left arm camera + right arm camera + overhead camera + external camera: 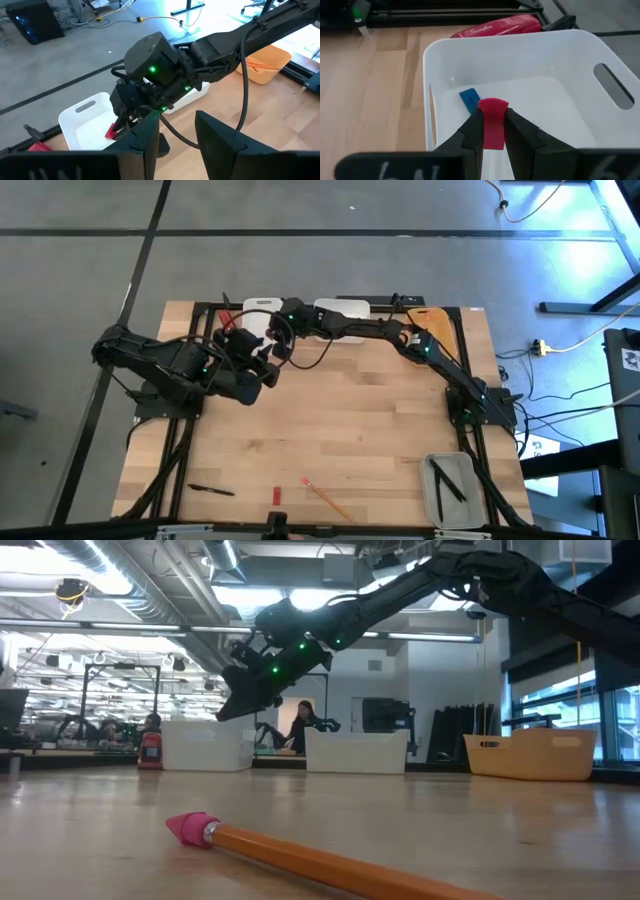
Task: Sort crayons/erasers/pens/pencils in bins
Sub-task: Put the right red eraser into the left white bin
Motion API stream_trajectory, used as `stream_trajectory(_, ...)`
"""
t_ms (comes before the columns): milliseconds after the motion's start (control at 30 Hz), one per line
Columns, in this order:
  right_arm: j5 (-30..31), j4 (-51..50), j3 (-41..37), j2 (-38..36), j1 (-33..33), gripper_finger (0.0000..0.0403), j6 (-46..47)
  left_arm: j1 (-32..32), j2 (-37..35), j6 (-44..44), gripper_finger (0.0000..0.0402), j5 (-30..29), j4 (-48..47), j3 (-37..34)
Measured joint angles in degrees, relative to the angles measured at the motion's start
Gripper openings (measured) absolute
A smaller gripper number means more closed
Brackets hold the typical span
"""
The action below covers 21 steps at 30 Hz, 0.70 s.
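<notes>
R tool (493, 131) is clamped on a flat red eraser (493, 124), hanging over the narrow white bin (440, 60) at the desk's (350, 420) far edge; a blue eraser (469, 100) lies on that bin's floor, and a red stapler (500, 26) sits just outside its wall. L tool (177, 145) hovers near the same bin w/ fingers parted, nothing between them, looking at the R arm's wrist. Wider white bin (343, 308) sits beside the narrow one, then the yellow-orange bin (432, 320) toward the far right corner, w/ orange pencils in it per L wrist view. Grey bin (452, 488) at near right holds black pens (446, 480). Loose on the near edge: a pen (211, 490), a small red piece (273, 496), and a pencil (325, 498) w/ pink end.
</notes>
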Motion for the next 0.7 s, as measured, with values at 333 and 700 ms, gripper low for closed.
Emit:
stream_trajectory(333, 0.01, 1.26, -0.02, 0.00, -0.07, 0.0067, -0.21, 0.00, 0.02, 0.02, 0.0119, -0.01, 0.00, 0.00)
stream_trajectory(700, 0.02, 1.19, -0.02, 0.00, -0.07, 0.0144, 0.01, 0.00, 0.02, 0.02, 0.0119, 0.00, 0.02, 0.00)
